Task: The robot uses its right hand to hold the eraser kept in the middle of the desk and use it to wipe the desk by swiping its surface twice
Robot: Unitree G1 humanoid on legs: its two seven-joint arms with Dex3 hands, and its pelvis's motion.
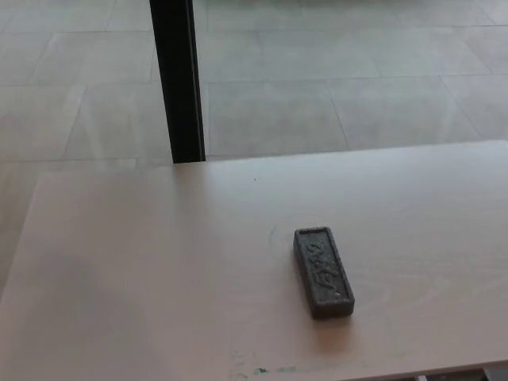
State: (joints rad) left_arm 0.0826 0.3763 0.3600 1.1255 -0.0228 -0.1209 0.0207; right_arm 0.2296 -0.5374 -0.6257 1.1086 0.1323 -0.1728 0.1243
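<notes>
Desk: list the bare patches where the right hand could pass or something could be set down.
The desk is bare left of the eraser, between it and the far edge, and on its right. Smudges mark the near edge. Nothing is crowded.

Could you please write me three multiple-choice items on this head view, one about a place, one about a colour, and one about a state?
1. Where does the eraser lie on the desk?
A. right of the middle, toward the near edge
B. at the far left corner
C. on the floor

2. What colour is the eraser?
A. bright yellow
B. dark grey
C. white

3. What is the eraser's state?
A. held up by a robot hand
B. standing on end
C. lying flat, untouched

Answers:
1 A, since it sits right of centre, in the desk's nearer half.
2 B, since its body looks dark grey against the pale desk.
3 C, since it rests on its broad face and no robot hand is in view.
</notes>
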